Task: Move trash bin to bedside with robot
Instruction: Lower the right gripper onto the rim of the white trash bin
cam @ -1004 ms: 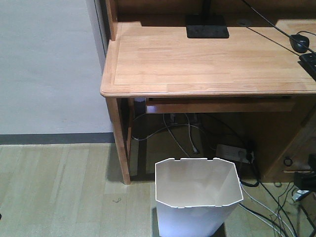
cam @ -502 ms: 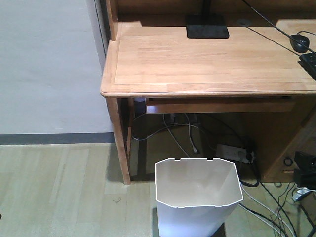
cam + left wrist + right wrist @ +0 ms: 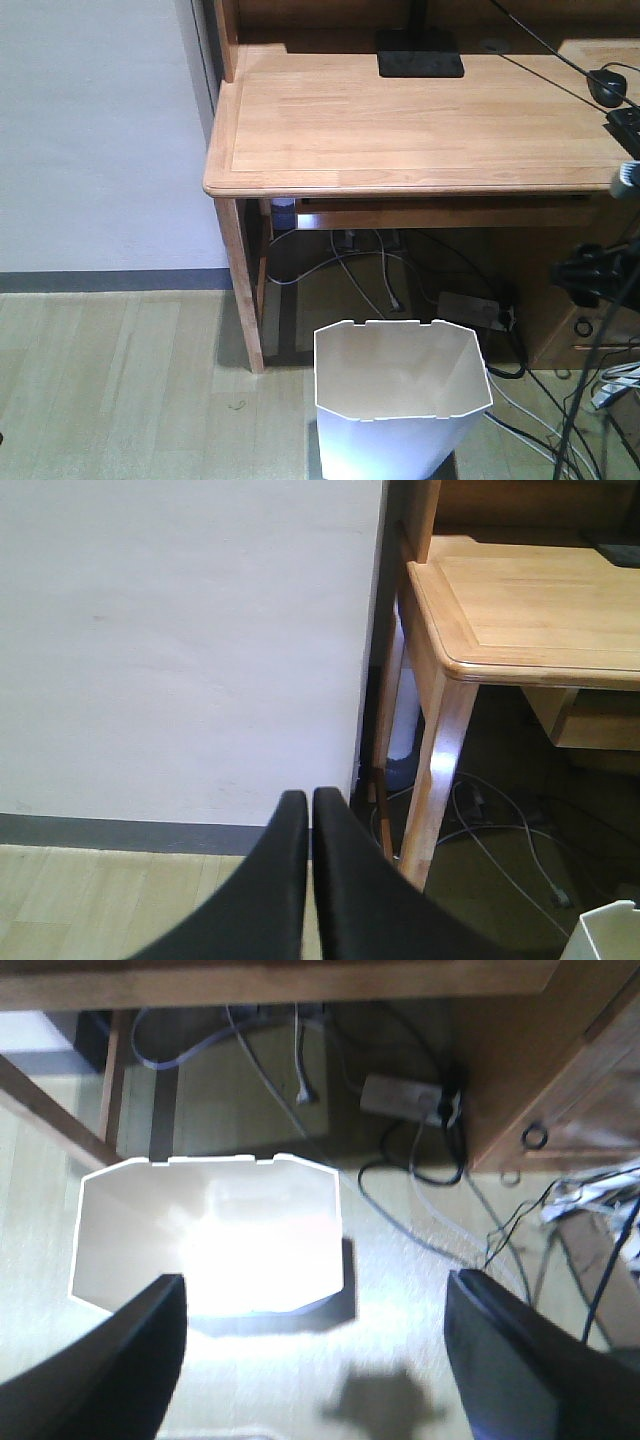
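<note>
Trash bin (image 3: 200,1215) lies at 10 o'clock of right gripper (image 3: 315,1295), jaws wide apart, empty; left gripper (image 3: 309,815) pinched together, empty, judged farther off.

No readable text, label or number on anything visible.

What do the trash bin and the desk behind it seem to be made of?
The trash bin looks like thin white plastic, smooth: crisp facets and a notched rim. The desk is probably varnished light wood: joined planks, visible grain, soft sheen.
</note>
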